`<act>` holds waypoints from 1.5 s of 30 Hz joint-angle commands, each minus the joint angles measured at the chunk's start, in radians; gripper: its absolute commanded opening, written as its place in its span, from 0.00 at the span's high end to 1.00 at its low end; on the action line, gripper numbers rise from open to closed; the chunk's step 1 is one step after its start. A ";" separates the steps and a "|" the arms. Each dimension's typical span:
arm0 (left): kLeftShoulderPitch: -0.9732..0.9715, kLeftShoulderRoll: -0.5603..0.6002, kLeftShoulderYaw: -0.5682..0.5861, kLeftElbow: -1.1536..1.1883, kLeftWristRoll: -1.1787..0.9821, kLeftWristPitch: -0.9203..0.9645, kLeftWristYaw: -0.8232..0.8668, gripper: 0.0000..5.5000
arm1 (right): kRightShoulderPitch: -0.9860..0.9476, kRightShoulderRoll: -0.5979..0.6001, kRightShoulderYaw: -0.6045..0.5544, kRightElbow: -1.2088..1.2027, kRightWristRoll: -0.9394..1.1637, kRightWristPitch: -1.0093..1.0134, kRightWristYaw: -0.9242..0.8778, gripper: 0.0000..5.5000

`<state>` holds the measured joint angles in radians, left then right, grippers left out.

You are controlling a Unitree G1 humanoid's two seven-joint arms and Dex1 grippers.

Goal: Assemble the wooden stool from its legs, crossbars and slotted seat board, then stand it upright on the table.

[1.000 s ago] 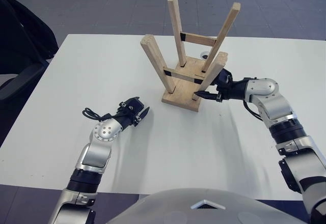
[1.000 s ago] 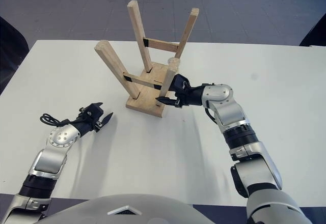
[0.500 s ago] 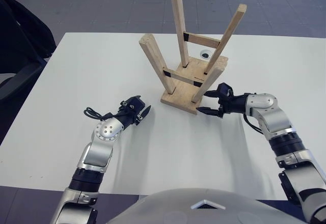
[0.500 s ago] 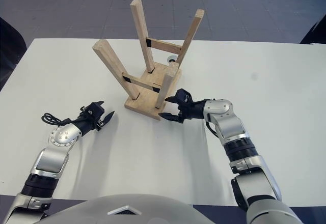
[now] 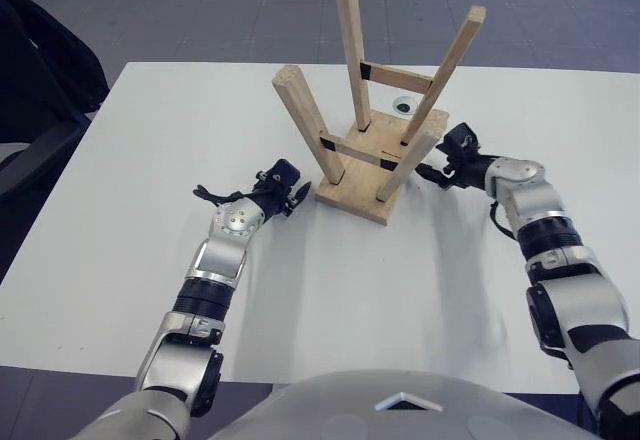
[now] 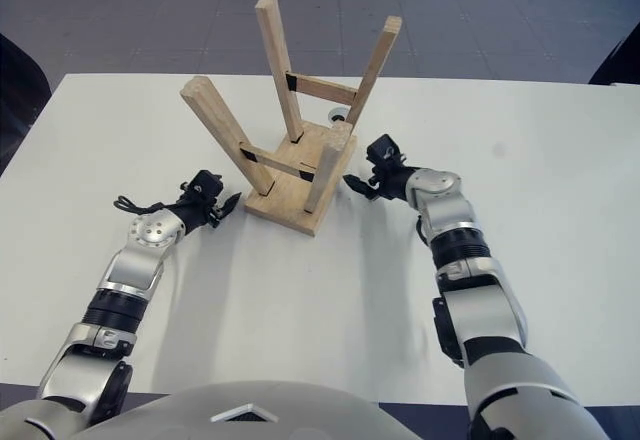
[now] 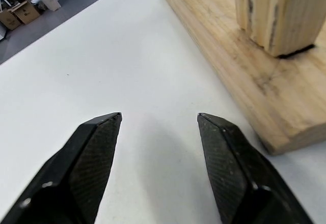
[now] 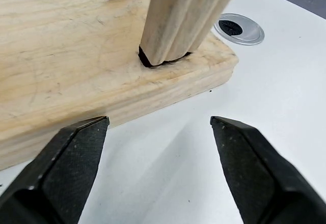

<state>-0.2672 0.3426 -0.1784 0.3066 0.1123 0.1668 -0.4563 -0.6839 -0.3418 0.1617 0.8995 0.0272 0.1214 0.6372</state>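
The wooden stool (image 5: 365, 150) is found upside down near the middle of the white counter (image 5: 330, 300), toward its far side. Its slotted seat board (image 5: 350, 195) is laid flat on the counter, and the four legs are pointed upward and splayed outward. The near-left leg (image 5: 303, 120) is tilted toward the left, the far-left leg (image 5: 352, 55) is held almost upright, the far-right leg (image 5: 450, 65) is leaned toward the right, and the near-right leg (image 5: 408, 165) is the shortest as seen from the head. One crossbar (image 5: 400, 78) is fitted between the two far legs, and a second crossbar (image 5: 352, 148) is fitted between the two near legs. Dark bands are seen where the crossbars meet the legs and where the legs enter the board.

The left gripper (image 7: 159, 117) is held low over the counter just beside the left edge of the seat board, apart from it. Its fingers (image 7: 94, 150) are spread, and nothing is held between them. The right gripper (image 8: 159, 119) is placed just beside the right edge of the seat board, close to the near-right leg, and is pointed at the wood. Its fingers (image 8: 76, 150) are likewise spread wide with only bare counter between them; the board is not touched.

A round metal grommet (image 8: 238, 29) is set into the counter just behind the seat board's far-right corner.
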 commanded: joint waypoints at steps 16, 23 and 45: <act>0.137 0.056 -0.067 -0.249 -0.035 0.172 -0.147 0.49 | -0.197 0.059 -0.198 0.260 0.025 -0.094 -0.202 0.33; 0.152 0.038 -0.033 -0.293 -0.044 0.166 -0.082 0.49 | -0.093 -0.063 -0.419 -0.537 0.361 0.438 -0.177 0.33; 0.192 0.038 -0.031 -0.326 -0.053 0.191 -0.042 0.49 | -0.049 -0.105 -0.460 -1.195 0.984 0.950 -0.346 0.33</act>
<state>-0.0841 0.3809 -0.2014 -0.0099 0.0509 0.3445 -0.4997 -0.7200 -0.4479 -0.3216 -0.3157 1.0453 1.1021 0.2937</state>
